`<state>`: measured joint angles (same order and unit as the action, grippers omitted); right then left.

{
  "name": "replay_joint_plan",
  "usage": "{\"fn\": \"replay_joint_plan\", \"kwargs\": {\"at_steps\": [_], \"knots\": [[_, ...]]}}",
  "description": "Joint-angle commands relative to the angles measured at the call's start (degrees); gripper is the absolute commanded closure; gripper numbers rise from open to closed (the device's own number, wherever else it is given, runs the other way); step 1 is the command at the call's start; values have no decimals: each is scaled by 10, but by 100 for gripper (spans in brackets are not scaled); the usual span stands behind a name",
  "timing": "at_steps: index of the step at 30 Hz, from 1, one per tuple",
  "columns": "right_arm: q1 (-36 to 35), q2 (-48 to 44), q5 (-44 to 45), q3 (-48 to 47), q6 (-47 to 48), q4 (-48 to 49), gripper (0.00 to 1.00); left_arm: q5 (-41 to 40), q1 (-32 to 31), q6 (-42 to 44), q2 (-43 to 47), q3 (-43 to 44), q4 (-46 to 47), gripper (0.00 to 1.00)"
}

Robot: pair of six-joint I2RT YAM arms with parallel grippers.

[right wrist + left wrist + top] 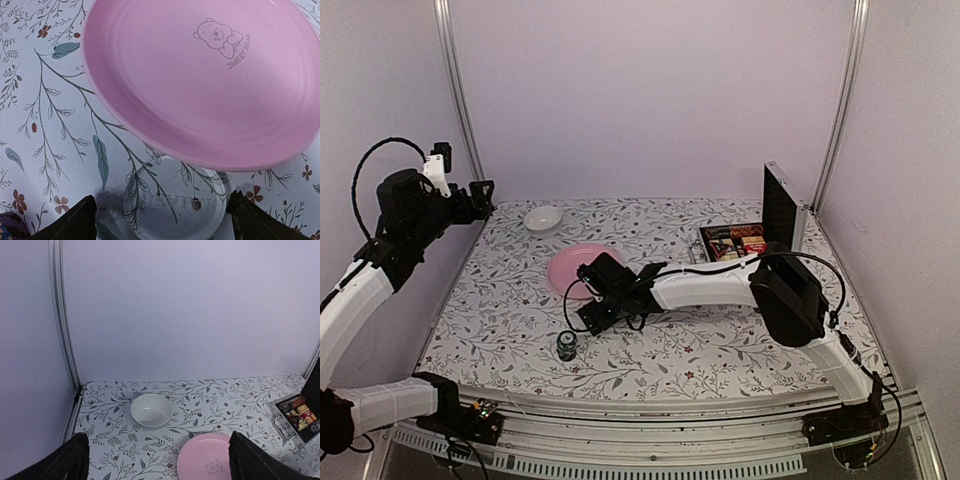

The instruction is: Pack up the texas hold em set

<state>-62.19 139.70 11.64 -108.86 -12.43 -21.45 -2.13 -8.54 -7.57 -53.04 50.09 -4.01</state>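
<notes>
inside, open case point(778, 208) holds card decks point(744, 242); left tool point(160, 460), right tool point(161, 222) both wide.

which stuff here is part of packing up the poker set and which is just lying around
For the job: open silver case; small round chip stack at the near edge.
Just lying about: pink plate; white bowl.

The plate point(565, 268) lies a little left of the surface's point(720, 350) middle. From it, the bowl point(543, 217) sits at 11 o'clock, apart. The case point(730, 243) lies at 3 o'clock, its lid point(778, 208) upright on its right. A chip stack point(566, 347) stands at 6 o'clock.
</notes>
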Motion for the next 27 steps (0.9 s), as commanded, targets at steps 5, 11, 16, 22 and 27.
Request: {"fn": "replay_joint_plan", "kwargs": {"at_steps": [5, 11, 16, 22, 27], "knots": [[18, 43, 17, -10, -18, -12, 12, 3, -4, -2, -1, 5, 2, 3], [19, 45, 25, -9, -17, -19, 20, 3, -5, -2, 0, 5, 2, 3], [19, 44, 27, -7, -16, -25, 25, 2, -5, -2, 0, 5, 2, 3], [19, 41, 24, -7, -21, -25, 32, 0, -5, -2, 0, 5, 2, 3], [19, 31, 20, -6, -27, -25, 38, 0, -5, -1, 2, 5, 2, 3]]}}
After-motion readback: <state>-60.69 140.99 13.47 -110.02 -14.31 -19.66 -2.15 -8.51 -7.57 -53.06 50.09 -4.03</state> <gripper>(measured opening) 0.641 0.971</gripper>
